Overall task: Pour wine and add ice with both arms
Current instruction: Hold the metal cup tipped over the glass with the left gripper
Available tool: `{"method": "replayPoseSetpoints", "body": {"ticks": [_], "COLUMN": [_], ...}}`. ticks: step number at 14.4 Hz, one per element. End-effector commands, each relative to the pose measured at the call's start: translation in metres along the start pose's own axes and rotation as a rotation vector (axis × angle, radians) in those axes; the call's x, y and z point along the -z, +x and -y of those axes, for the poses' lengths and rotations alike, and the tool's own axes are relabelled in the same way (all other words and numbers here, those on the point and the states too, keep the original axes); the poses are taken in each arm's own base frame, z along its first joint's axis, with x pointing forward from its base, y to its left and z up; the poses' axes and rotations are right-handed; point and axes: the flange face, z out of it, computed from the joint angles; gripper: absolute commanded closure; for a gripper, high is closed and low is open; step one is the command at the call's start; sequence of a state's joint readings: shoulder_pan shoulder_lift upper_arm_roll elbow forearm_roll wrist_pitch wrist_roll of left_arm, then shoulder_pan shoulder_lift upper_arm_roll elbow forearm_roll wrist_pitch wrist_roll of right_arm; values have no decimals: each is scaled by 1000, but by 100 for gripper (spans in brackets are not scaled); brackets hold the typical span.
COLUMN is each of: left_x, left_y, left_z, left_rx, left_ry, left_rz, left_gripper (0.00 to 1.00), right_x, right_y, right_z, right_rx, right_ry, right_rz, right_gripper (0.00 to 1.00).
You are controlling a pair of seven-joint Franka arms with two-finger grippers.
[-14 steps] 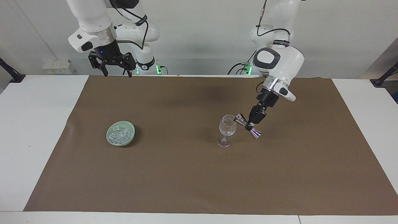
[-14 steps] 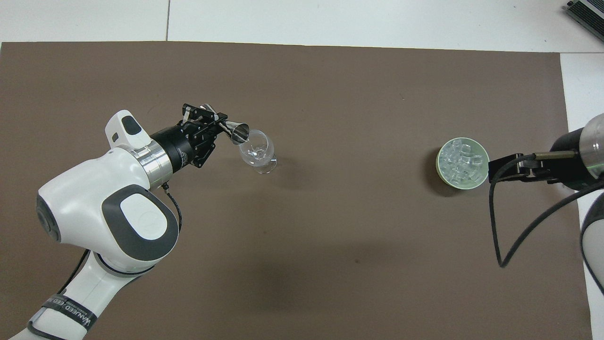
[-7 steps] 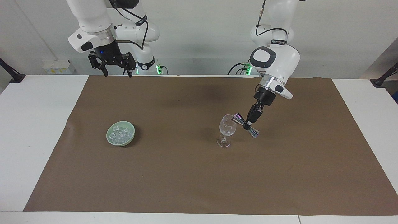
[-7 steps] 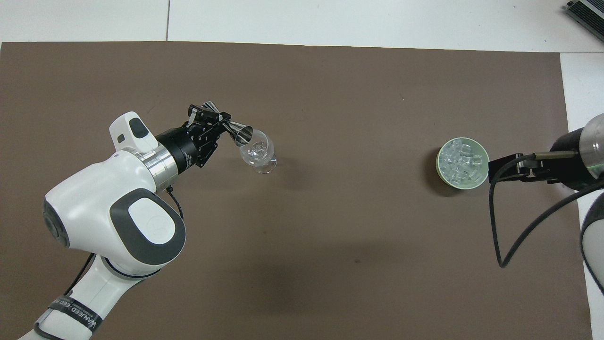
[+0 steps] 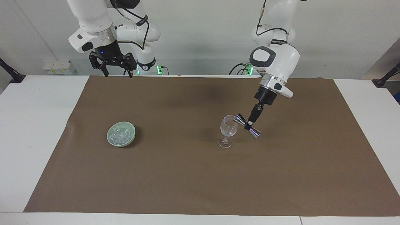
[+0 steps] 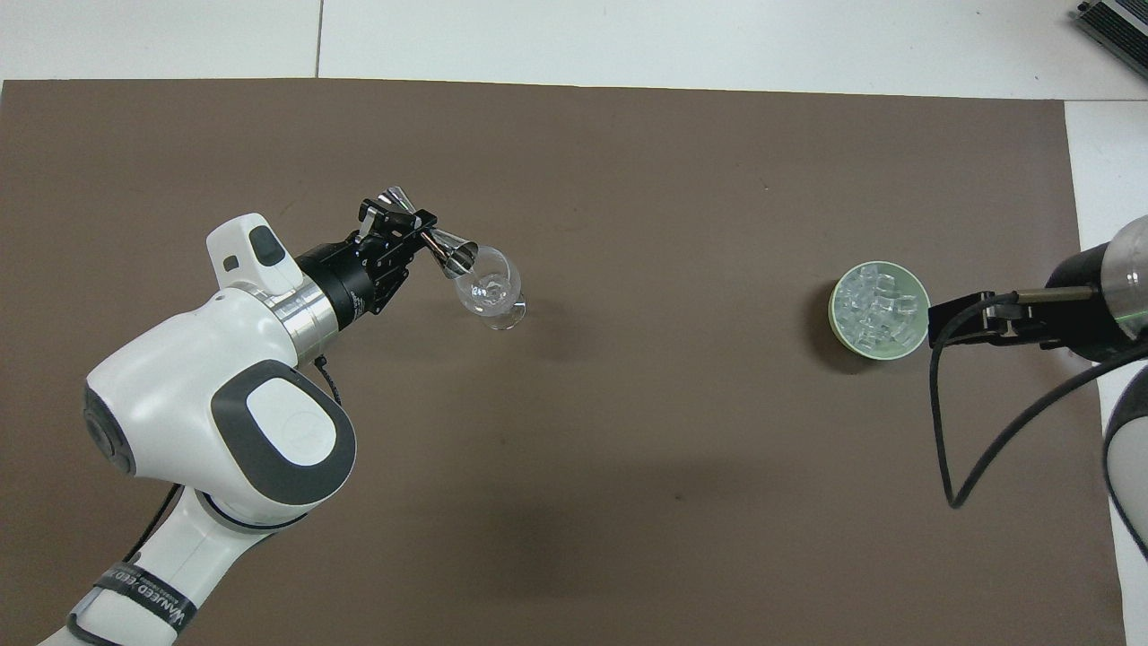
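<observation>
The left end effector point(image 5: 249, 126) is clamped on the waist of a silver jigger point(image 5: 248, 125), tipped so that one cone mouth sits at the rim of the stemmed glass point(image 5: 228, 128). The glass stands upright on the brown mat point(image 5: 200, 175), toward the left arm's end of the worktop. In the overhead view the jigger reaches in from about ten o'clock of the glass's bowl. Whether any liquid is running, or lies in the bowl, cannot be told; the glints in the glass could be either.

The ice point(image 6: 879, 309) lies heaped in a pale green bowl point(image 6: 839, 330) toward the right arm's end — well apart from the glass, at roughly three o'clock of it in the overhead view. The right end effector point(image 5: 114, 66) waits with its fingers spread and nothing between them, raised high above the mat close by the ice bowl.

By my reading the pour is under way or close to finished. Left to do: setting the jigger down, and the whole ice step — no cube looks to have left the bowl, and the right arm has not yet gone down to it.
</observation>
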State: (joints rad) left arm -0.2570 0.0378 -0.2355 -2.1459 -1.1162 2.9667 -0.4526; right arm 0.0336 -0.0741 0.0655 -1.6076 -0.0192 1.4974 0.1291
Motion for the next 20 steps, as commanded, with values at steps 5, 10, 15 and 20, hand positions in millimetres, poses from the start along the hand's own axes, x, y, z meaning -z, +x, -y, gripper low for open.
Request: {"method": "replayPoseSetpoints", "body": {"ticks": [5, 10, 15, 20], "left_x": [7, 7, 5, 5], "left_y": [-11, -11, -25, -26], "left_z": [2, -1, -10, -20], "left_rx": [-131, -222, -279, -373], "left_ry": [-15, -22, -42, -57], "left_rz": [-38, -47, -42, -46], "left_gripper": [100, 100, 100, 100], "right_x": [0, 0, 1, 0], "right_y": [-7, -7, -7, -7], "right_z": [-1, -1, -1, -1], "right_rx": [20, 22, 20, 20], "right_ry": [17, 17, 17, 17], "right_rz": [-6, -6, -8, -6], "right_gripper": [0, 0, 0, 0]}}
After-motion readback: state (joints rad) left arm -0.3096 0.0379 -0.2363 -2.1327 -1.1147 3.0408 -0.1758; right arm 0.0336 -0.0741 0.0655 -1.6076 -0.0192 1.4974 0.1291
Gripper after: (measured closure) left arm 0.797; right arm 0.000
